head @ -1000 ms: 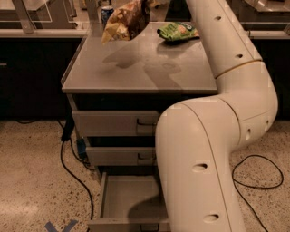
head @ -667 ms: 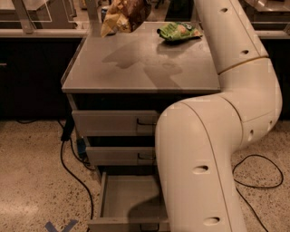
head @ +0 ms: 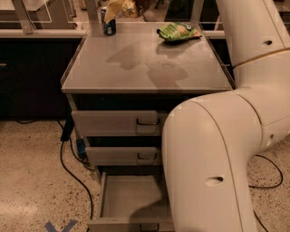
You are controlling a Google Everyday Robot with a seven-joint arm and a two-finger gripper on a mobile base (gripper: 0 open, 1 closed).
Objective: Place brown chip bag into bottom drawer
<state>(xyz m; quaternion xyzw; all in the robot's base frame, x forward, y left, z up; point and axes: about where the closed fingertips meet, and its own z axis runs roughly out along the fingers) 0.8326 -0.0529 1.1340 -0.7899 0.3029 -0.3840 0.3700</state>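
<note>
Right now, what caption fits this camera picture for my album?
Brown bag up at the picture's top edge, gripper out of view, bottom drawer open below.

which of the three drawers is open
The bottom drawer, pulled out, its inside showing; top drawer and middle drawer are shut. The gripper is out of view past the top edge.

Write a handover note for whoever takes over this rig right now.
Gripper: out of view, beyond the top edge.
Crumpled brown-and-tan foil chip bag: lower part shows at the top edge, apparently held above the grey cabinet top, near a dark blue can.
Grey metal bottom drawer: pulled open, bag not in it.
Done: drawer open, bag seemingly lifted.
Left: carry the bag down into the drawer, release.
</note>
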